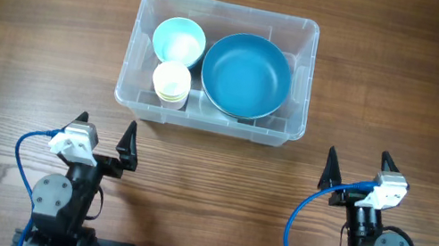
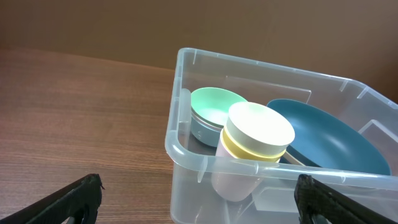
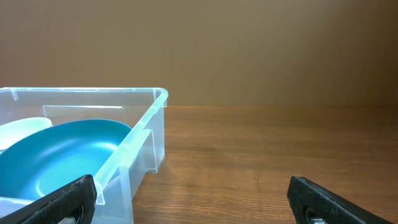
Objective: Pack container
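Observation:
The clear plastic container (image 1: 302, 65) stands at the table's middle back. Inside it are a large teal-blue bowl (image 1: 246, 74), a small mint bowl (image 1: 179, 40) and a stack of pale cups (image 1: 171, 81). The left wrist view shows the container (image 2: 186, 149), the mint bowl (image 2: 211, 112), the cups (image 2: 258, 134) and the blue bowl (image 2: 329, 140). The right wrist view shows the container's corner (image 3: 146, 134) and the blue bowl (image 3: 62, 155). My left gripper (image 1: 105, 131) (image 2: 198, 199) is open and empty in front of the container. My right gripper (image 1: 359, 166) (image 3: 193, 199) is open and empty, to the container's front right.
Bare wooden tabletop (image 1: 35, 36) surrounds the container. Both arm bases sit at the front edge, each with a blue cable (image 1: 302, 219).

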You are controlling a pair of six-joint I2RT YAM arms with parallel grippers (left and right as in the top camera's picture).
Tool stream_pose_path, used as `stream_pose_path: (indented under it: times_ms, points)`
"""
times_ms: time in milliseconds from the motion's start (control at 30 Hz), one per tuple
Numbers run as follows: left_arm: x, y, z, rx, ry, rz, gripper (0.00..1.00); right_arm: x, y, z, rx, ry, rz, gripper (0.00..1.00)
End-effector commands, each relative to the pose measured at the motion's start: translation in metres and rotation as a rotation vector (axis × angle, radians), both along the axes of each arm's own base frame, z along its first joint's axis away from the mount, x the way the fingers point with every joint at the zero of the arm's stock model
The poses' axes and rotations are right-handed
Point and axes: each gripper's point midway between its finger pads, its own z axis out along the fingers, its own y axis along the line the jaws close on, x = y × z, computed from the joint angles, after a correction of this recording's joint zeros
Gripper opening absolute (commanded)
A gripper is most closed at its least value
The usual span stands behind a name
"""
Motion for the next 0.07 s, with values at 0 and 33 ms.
stream_pose_path:
  times_ms: [0,33]
  points:
    - [0.0001,0.0006,-0.0033,0.024,-0.001,0.002,1.00,-0.0010,0.0034,0.0034,-0.009,-0.017,0.018,1.00]
    - [0.0001,0.0006,-0.0033,0.024,-0.001,0.002,1.00,-0.0010,0.0034,0.0034,-0.009,-0.017,0.018,1.00]
